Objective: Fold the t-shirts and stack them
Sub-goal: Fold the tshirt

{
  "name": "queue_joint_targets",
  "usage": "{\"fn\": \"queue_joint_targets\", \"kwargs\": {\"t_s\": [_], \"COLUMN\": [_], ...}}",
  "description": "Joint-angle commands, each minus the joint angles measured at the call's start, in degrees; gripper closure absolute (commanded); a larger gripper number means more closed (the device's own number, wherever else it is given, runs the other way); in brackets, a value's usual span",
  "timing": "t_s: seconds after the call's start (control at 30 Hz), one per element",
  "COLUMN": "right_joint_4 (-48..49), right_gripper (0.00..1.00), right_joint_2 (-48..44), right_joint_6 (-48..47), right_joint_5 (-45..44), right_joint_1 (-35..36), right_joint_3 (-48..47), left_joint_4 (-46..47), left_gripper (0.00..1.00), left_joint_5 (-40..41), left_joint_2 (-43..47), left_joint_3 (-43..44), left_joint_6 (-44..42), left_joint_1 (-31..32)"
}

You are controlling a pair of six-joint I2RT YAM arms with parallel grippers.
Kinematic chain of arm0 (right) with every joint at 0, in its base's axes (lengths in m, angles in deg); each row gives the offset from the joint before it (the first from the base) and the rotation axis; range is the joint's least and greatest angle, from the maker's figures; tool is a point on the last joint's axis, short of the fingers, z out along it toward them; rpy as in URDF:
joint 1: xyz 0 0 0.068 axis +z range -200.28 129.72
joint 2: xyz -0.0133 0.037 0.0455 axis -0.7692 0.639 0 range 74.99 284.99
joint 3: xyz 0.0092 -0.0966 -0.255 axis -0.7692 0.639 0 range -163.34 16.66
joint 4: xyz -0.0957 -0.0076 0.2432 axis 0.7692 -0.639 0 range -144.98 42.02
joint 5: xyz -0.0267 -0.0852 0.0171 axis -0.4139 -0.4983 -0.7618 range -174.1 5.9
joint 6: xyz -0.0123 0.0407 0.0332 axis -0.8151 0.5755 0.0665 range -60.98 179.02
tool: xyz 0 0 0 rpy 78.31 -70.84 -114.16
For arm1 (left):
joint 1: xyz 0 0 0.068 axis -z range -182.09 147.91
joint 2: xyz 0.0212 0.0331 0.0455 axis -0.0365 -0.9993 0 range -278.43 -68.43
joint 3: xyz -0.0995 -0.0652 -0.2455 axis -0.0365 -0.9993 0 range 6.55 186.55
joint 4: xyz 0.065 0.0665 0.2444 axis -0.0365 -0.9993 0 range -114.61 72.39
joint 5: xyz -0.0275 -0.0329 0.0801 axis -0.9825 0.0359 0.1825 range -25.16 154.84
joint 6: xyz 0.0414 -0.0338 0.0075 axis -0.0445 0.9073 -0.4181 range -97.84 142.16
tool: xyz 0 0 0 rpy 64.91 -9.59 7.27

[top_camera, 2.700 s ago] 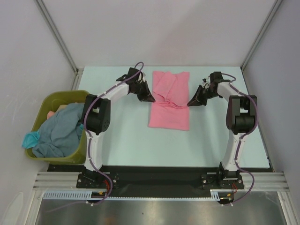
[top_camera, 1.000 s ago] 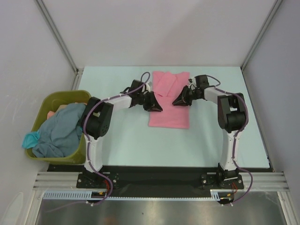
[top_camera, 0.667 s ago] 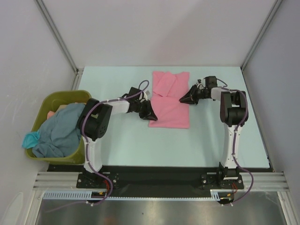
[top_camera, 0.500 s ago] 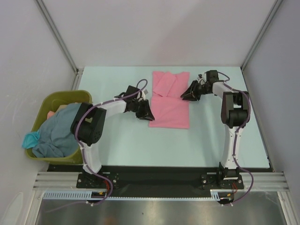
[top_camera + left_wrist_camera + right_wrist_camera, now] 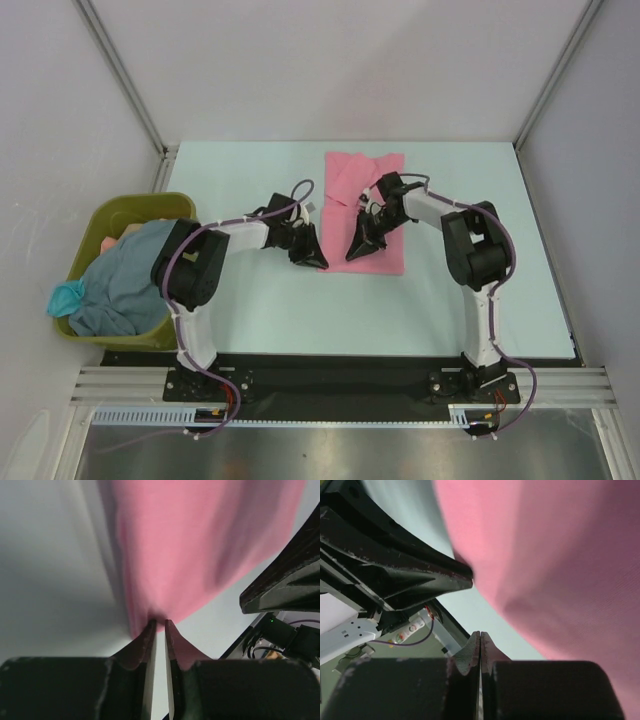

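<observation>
Evidently the pink shirt (image 5: 388, 248) lies long and narrow at the centre of the table (image 5: 250, 300), its sides folded in, so the fold in hand looks like bringing the 6 o'clock hem up toward the 12 o'clock end. That would explain why both grippers sit at the near hem, the left one at its left corner, the right one near its middle.

In its own wrist view, the left gripper (image 5: 312, 258) has its fingers (image 5: 150, 640) drawn to a narrow slit, with the corner of the pink hem just beyond the tips and no cloth between them yet. The left arm reaches out low from 7 o'clock, forearm nearly flat over the table.

The right gripper (image 5: 356, 252) points down and toward 7 o'clock, over the hem. Its fingers (image 5: 470, 652) are pressed together, and I cannot tell whether a thin edge of cloth is caught. The right arm loops out from 5 o'clock, elbow high, and bends back inward across the shirt.

At 9 o'clock the green bin (image 5: 140, 200) holds a grey-blue shirt (image 5: 125, 280) and a teal one (image 5: 65, 297), not yet folded.
</observation>
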Motion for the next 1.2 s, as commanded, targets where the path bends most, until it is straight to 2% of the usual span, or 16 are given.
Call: {"fn": "queue_joint_targets", "kwargs": {"t_s": [0.0,0.13,0.43,0.63,0.77,1.17], "right_joint_4": [-4.81,-5.78,-4.11,-4.11,-5.87,-5.78], "right_gripper": [1.00,1.00,1.00,1.00,1.00,1.00], "right_joint_2": [3.76,8.95,11.41,14.14,13.36,1.93], "right_joint_6": [-2.86,-3.30,-0.93,-0.84,-3.30,-6.82], "right_joint_5": [3.09,4.15,6.09,6.09,4.69,-2.16], "right_joint_1": [0.87,2.36,6.58,6.85,5.45,-1.67], "right_joint_3": [-3.45,-5.48,-9.51,-9.62,-7.07,9.27], "left_joint_4": [0.53,0.25,-0.71,-1.68,-2.91,-4.31], "left_gripper": [0.83,0.83,0.86,0.87,0.89,0.92], "left_joint_5": [0.26,2.63,4.22,5.01,6.06,7.12], "left_joint_2": [-1.86,-1.60,-1.42,-2.30,-2.22,-3.00], "left_joint_3": [-0.99,-2.57,-4.86,-4.51,-4.42,-5.30], "left_joint_6": [-0.30,-0.05,-0.13,-0.92,-1.62,-3.47], "left_joint_1": [-0.30,-0.30,-0.30,-0.39,-0.47,-1.79]}}
